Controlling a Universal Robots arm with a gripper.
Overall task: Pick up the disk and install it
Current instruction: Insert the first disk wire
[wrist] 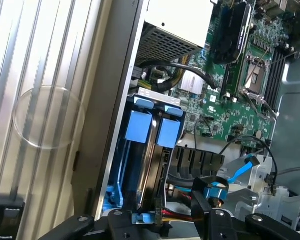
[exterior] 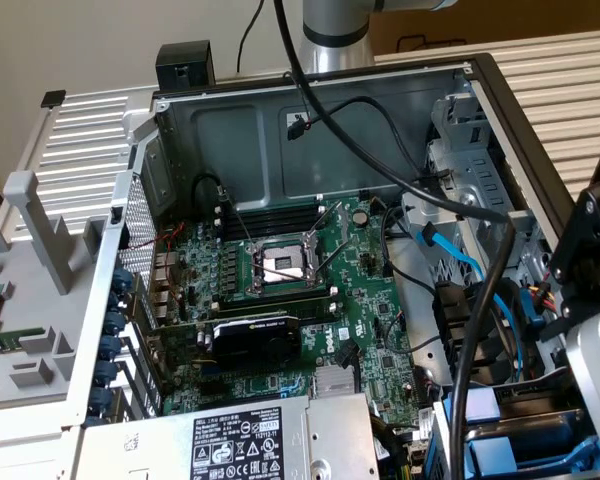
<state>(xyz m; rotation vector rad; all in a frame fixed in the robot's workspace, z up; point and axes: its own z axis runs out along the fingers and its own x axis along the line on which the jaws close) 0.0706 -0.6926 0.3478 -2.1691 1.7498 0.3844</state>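
Wrist view: my gripper (wrist: 162, 227) was spread wide, holding nothing, near the drive bay (wrist: 109, 175); the disk (wrist: 140, 126) sat inside that bay beside 1 more blue carrier (wrist: 168, 133).

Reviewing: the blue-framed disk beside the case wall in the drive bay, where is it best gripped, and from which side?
Probably by the blue end tab of the disk, coming in from the case's open side. It stands on edge between the case wall and a second carrier, so only that end is free.
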